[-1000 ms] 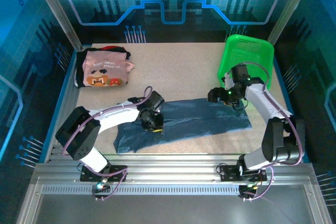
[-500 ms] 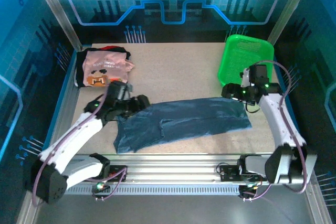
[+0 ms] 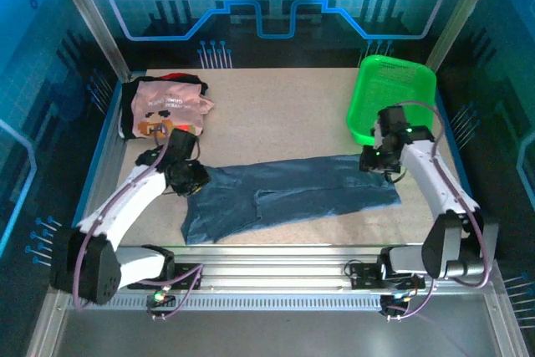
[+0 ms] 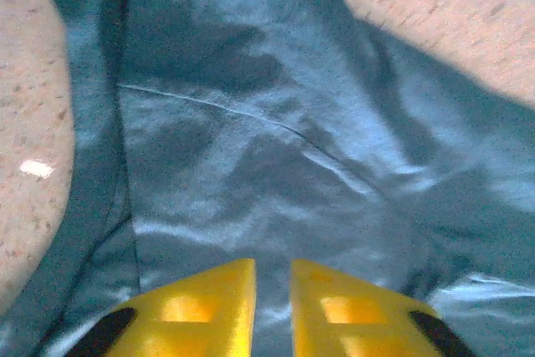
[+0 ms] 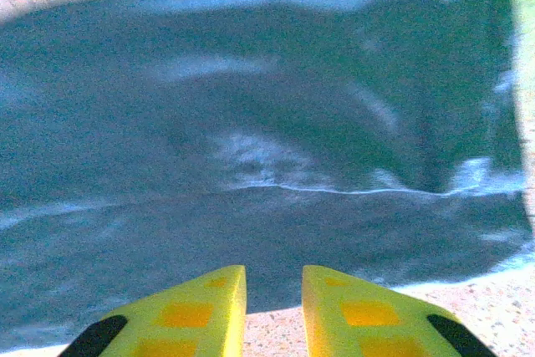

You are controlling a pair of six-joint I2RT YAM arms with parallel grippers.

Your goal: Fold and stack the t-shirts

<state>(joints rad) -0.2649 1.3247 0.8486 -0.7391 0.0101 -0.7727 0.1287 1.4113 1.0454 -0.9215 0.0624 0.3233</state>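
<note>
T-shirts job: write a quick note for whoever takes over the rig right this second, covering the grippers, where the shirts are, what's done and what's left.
Left gripper: fingers close together, low over the left end of the slate-blue shirt. I can't confirm a pinch on the cloth.
Right gripper: the same, at the shirt's right end, beside the green basket.
The slate-blue shirt lies stretched across the near middle of the table.
Done: pink printed shirt lies on the black shirt at the far-left corner.
Left: fold the slate-blue shirt and stack it there.
</note>
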